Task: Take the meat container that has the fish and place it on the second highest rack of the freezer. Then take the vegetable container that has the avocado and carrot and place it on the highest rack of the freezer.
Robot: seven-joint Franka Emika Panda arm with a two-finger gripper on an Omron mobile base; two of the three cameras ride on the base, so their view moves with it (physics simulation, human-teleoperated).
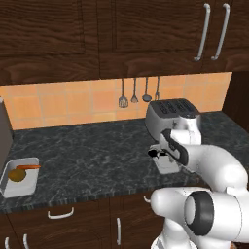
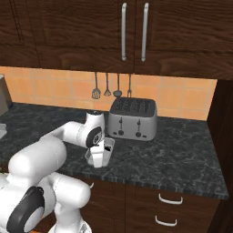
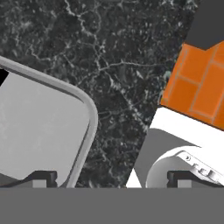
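Note:
The meat container (image 1: 164, 164) is a pale grey tray on the dark counter in front of the toaster, partly hidden by my arm. The fish (image 1: 154, 153) shows as a small dark shape at its left end. My gripper (image 1: 167, 156) hangs open just above this tray, holding nothing. In the hand view one fingertip (image 3: 43, 177) is over the tray's rounded corner (image 3: 85, 103) and the other is over by my own white base. The vegetable container (image 1: 7, 187) sits at the counter's far left, with the avocado (image 1: 17, 175) and the carrot (image 1: 30, 167) in it. The freezer's racks are out of view.
A silver toaster (image 1: 172, 116) stands right behind the meat container. Utensils (image 1: 138, 95) hang on the orange tiled wall. A tall grey appliance side (image 1: 4, 132) rises at the left edge beside the vegetable container. Dark cabinets run above and drawers (image 1: 61, 213) below the counter.

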